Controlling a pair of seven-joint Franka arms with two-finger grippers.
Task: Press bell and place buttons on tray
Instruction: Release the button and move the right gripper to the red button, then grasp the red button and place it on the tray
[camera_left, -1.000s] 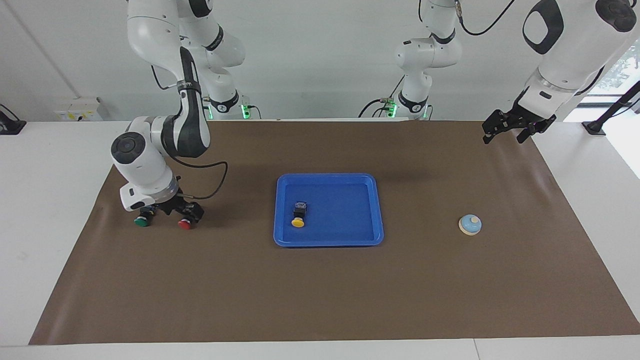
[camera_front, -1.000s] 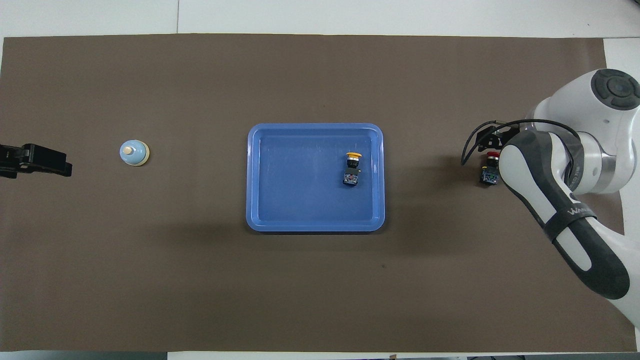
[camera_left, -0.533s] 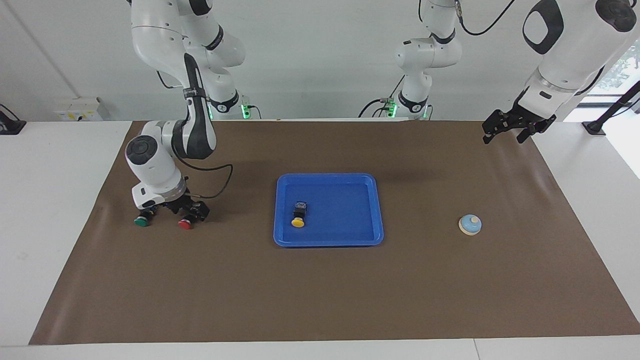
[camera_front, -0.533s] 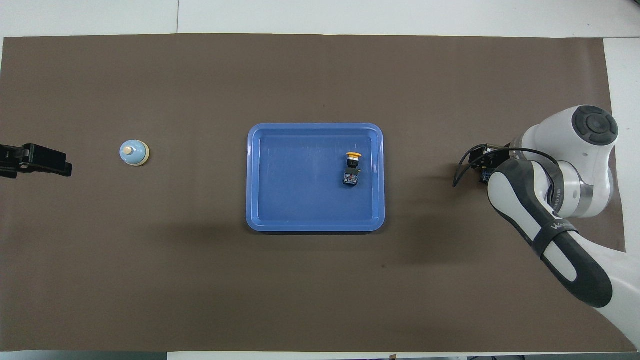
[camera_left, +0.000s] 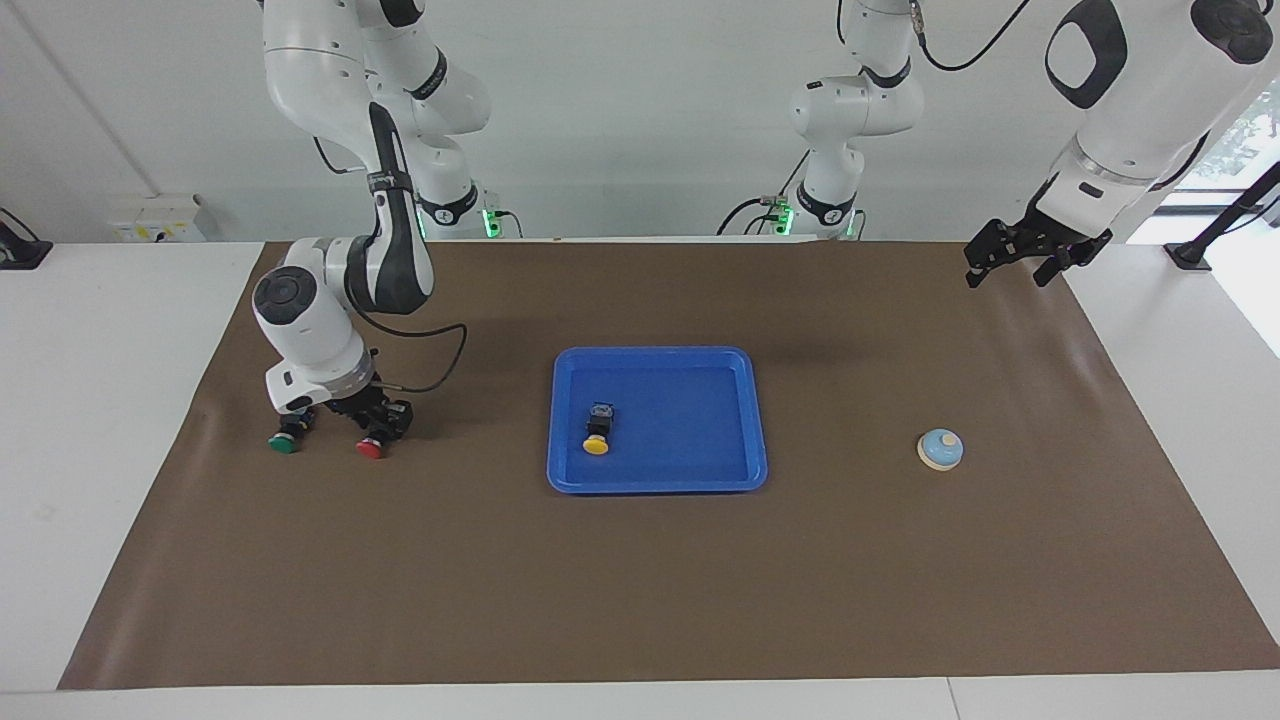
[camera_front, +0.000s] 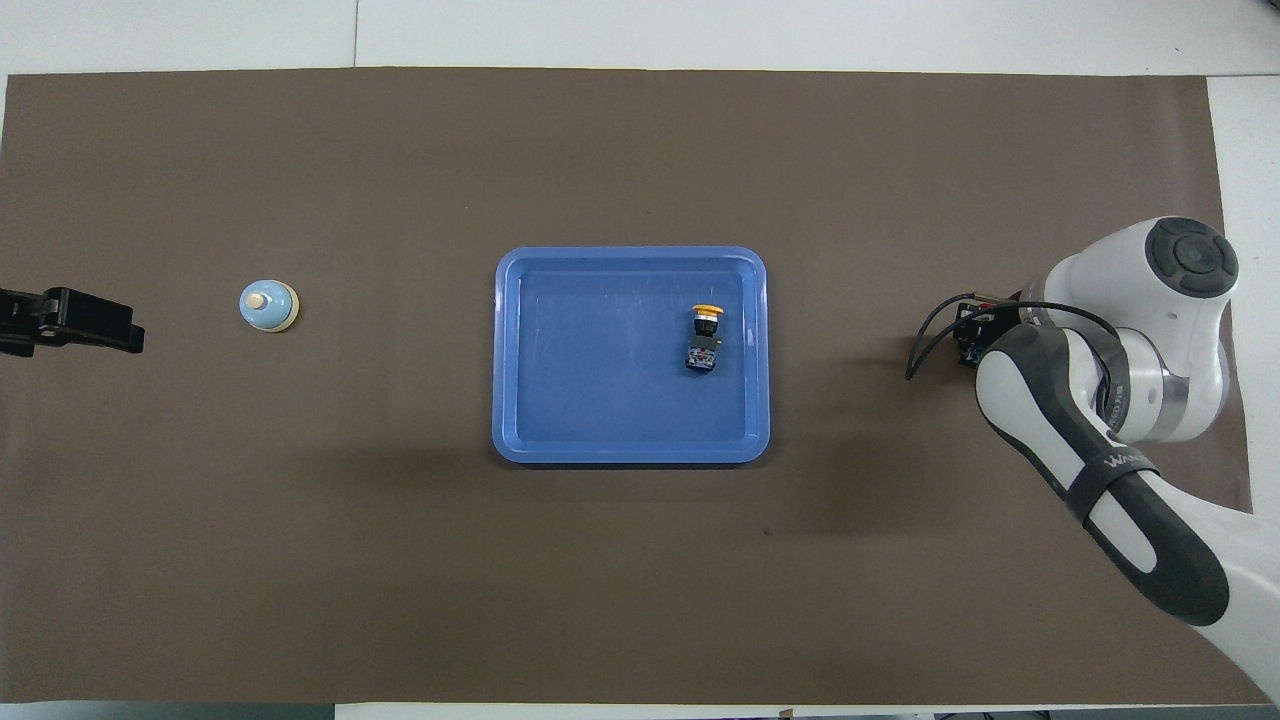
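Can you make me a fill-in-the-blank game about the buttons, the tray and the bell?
1. The button lying in the blue tray has a ____ cap.
2. The right gripper is down at the ____ button.
3. The button beside it on the brown mat has a ____ cap.
4. The left gripper waits, and the ____ sits at its end of the table.

Missing words: yellow, red, green, bell

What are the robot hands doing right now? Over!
Right gripper shut on red button, green button beside it. Left gripper open, waiting. Yellow button in tray. Bell untouched, nothing blocking.
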